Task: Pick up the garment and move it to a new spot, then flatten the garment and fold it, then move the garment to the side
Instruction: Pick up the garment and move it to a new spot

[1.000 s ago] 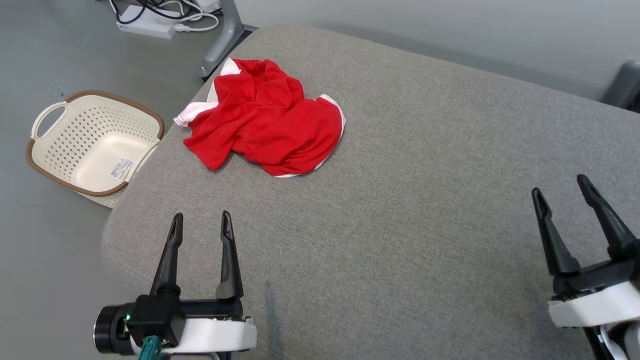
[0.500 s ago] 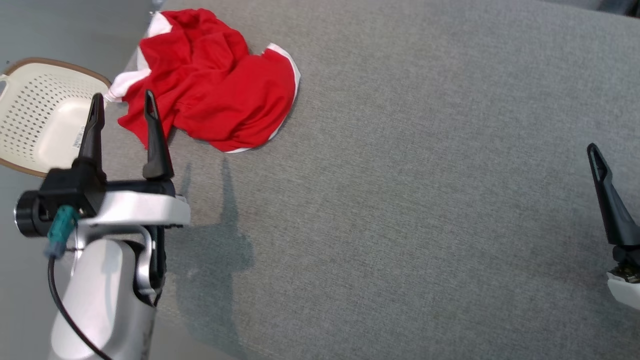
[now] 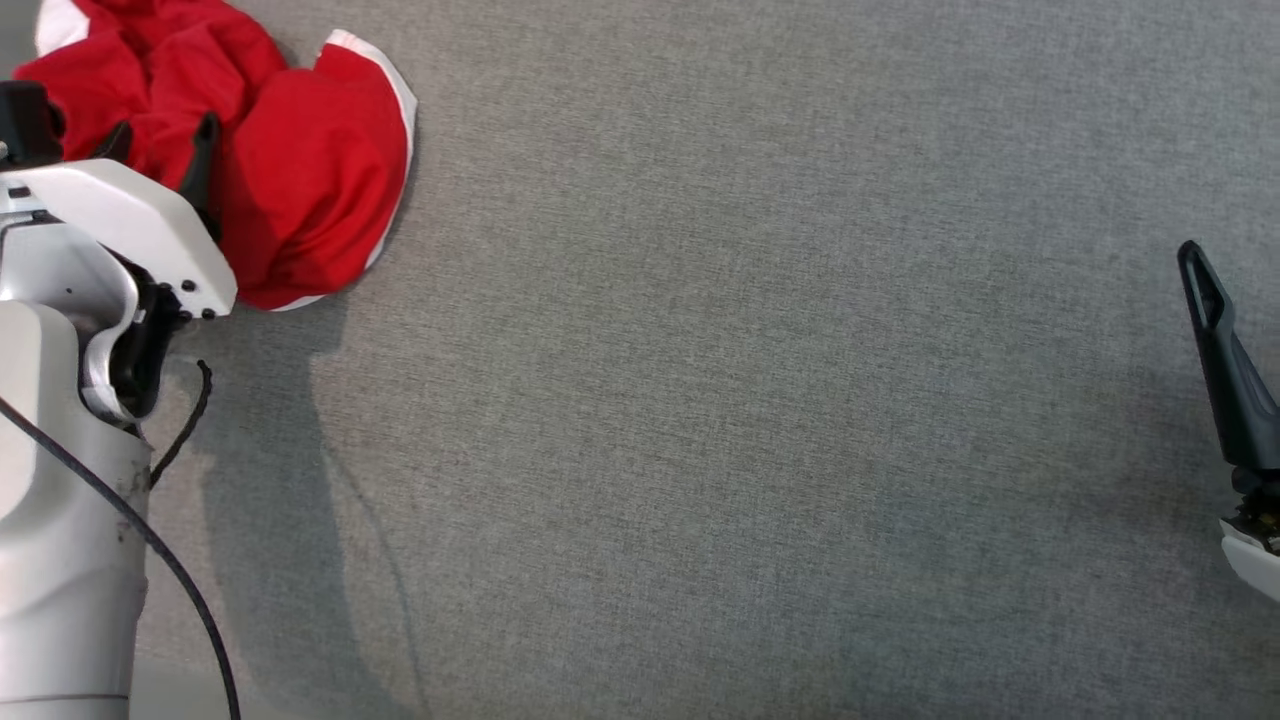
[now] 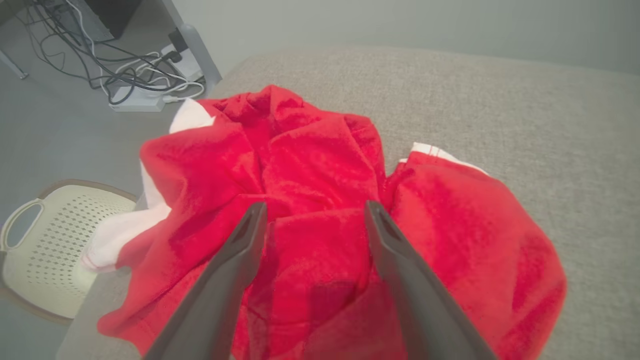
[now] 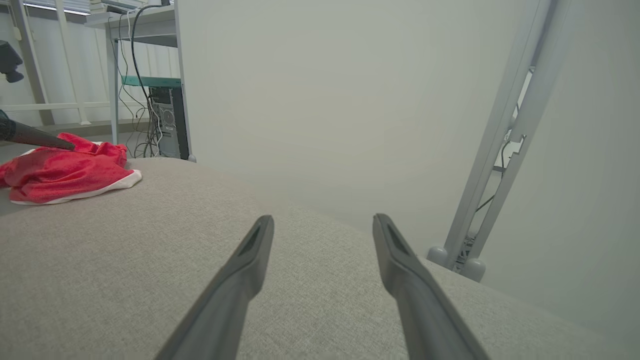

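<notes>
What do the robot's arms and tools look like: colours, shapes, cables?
The left tool and right tool each have two long, dark grey, tapering fingers. The left forearm is a glossy pale cylinder; its white wrist housing bears small dark screws, and a thin black cable runs beside it.

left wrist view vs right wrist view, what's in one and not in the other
Left wrist view, not the right: the cream perforated basket on the floor beside the grey cushion, and both fingers of the open left gripper spread over the red garment.

Right wrist view, not the left: the open right gripper above bare cushion, and a slanted metal frame against the wall.

Shared: the crumpled red garment with its white trim on the grey cushion, tangled cables beyond it, and the pale wall.
</notes>
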Controlling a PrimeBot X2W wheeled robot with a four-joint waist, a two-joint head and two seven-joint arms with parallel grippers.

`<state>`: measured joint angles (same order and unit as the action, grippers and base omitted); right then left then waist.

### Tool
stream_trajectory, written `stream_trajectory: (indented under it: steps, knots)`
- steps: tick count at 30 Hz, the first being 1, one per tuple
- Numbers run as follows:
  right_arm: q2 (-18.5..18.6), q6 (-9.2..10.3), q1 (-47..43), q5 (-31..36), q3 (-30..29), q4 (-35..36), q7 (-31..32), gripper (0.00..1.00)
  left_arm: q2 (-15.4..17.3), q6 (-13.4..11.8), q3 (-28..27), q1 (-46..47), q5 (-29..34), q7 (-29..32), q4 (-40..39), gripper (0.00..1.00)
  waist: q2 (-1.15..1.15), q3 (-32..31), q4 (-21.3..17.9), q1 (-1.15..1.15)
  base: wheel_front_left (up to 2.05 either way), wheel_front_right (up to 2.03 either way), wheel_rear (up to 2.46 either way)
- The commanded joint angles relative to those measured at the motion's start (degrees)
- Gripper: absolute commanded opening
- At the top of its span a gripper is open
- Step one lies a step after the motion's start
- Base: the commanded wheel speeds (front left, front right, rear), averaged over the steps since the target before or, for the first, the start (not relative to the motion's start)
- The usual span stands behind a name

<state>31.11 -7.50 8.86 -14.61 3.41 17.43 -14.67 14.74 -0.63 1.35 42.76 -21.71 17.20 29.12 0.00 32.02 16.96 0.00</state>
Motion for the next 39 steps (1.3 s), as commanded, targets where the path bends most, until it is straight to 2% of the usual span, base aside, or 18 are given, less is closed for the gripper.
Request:
stream_trajectory:
  steps: [1,6,11,12,13,14,18,22,29,35,39]
  knots:
    - [0.13,0.01,0.33,-0.26,-0.11,0.05,-0.21,1.0,0.62,-0.21,0.18,0.73,0.22,0.75,0.7,1.0,0.0,1.01,-1.12,0.0,0.0,0.0,0.0]
    - [0.2,0.01,0.86,-0.5,-0.02,0.19,-0.39,1.0,1.89,0.98,1.22,3.24,-0.45,6.16,4.75,1.0,0.0,1.96,-2.3,0.0,0.0,0.0,0.0]
    - [0.24,0.01,1.25,-0.57,0.01,0.16,-0.58,1.0,1.48,0.75,2.1,4.11,-0.94,9.76,8.59,1.0,0.0,2.41,-2.95,0.0,0.0,0.0,0.0]
    - [0.16,0.01,1.3,-0.57,0.12,0.04,-0.55,1.0,1.29,0.7,1.92,4.06,-1.27,10.15,9.15,0.84,0.0,2.38,-3.09,0.0,0.0,0.0,0.0]
    - [0.06,0.01,1.35,-0.56,0.29,-0.17,-0.57,1.0,1.15,0.73,1.76,4.07,-1.59,10.58,9.75,0.47,0.0,2.29,-3.23,0.0,0.0,0.0,0.0]
    - [-0.1,0.01,1.35,-0.5,0.46,-0.33,-0.58,1.0,1.08,0.97,1.79,4.0,-1.84,10.99,10.26,0.0,0.0,2.16,-3.34,0.0,0.0,0.0,0.0]
    - [-0.71,0.01,1.45,-0.08,0.94,-1.05,-0.59,1.0,1.8,1.63,1.95,3.22,-2.22,10.87,11.16,0.0,0.0,1.22,-3.57,0.0,0.0,0.0,0.0]
    - [-1.35,0.01,1.92,0.03,1.17,-1.32,-0.62,1.0,2.96,1.1,1.98,3.51,-1.11,7.57,9.93,0.0,0.0,-0.15,-3.41,0.0,0.0,0.0,0.0]
    - [-3.55,0.01,2.68,0.4,2.48,-3.14,-0.59,1.0,3.5,0.24,2.17,4.53,1.07,-3.5,5.76,0.0,0.0,-4.37,-3.64,0.0,0.0,0.0,0.0]
    - [-6.53,0.01,3.64,0.87,2.79,-5.53,-0.58,1.0,2.02,-0.72,1.96,3.98,2.52,-16.21,-0.85,0.0,0.0,-9.34,-5.07,0.0,0.0,0.0,0.0]
    - [-7.9,0.01,4.19,1.31,2.7,-6.81,-0.59,1.0,0.08,0.28,4.13,3.22,3.12,-18.81,-6.13,0.0,0.0,-12.35,-6.16,0.0,0.0,0.0,0.0]
